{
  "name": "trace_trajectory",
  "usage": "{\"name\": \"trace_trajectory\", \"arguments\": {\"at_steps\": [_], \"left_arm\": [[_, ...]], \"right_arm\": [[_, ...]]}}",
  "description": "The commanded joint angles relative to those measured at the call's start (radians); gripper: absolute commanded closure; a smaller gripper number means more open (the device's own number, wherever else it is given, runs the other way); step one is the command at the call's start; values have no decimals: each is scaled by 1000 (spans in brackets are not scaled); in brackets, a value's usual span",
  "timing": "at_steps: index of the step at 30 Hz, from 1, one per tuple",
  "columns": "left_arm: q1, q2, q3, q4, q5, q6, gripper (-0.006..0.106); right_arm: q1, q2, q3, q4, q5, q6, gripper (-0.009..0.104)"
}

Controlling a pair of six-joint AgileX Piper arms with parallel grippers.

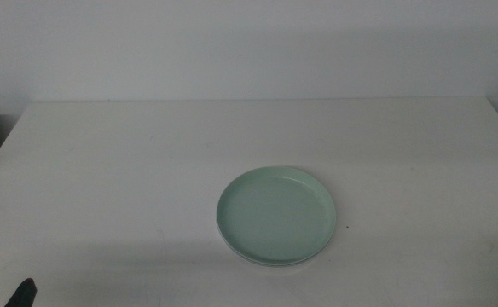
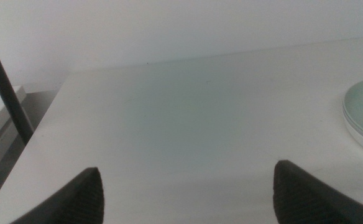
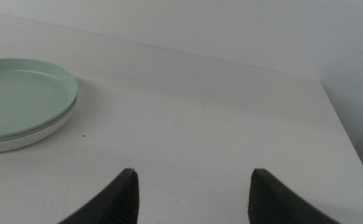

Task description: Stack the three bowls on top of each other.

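As both arms wait at the near edge, the stack lies beyond them.
Left end effector (image 2: 188, 186): jaws spread wide, empty, low over bare tabletop (image 1: 104, 170); only a tip shows in the middle view.
Right end effector (image 3: 192, 193): jaws spread, empty.
Bowl stack: mint green bowl (image 1: 276, 214) nested on a white bowl (image 3: 26, 138), mid-tabletop; grey bowl not discernible.
Handling: likely stiff, smooth, slippery, light.
Hold: pinch the low rim, one jaw inside.
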Motion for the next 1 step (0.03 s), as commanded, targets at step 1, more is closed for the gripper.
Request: {"name": "trace_trajectory", "arguments": {"at_steps": [1], "left_arm": [[3,-13,-5,-15,-65,-1,-4]], "right_arm": [[-8,-27,-6,-5,-77,-6,49]]}}
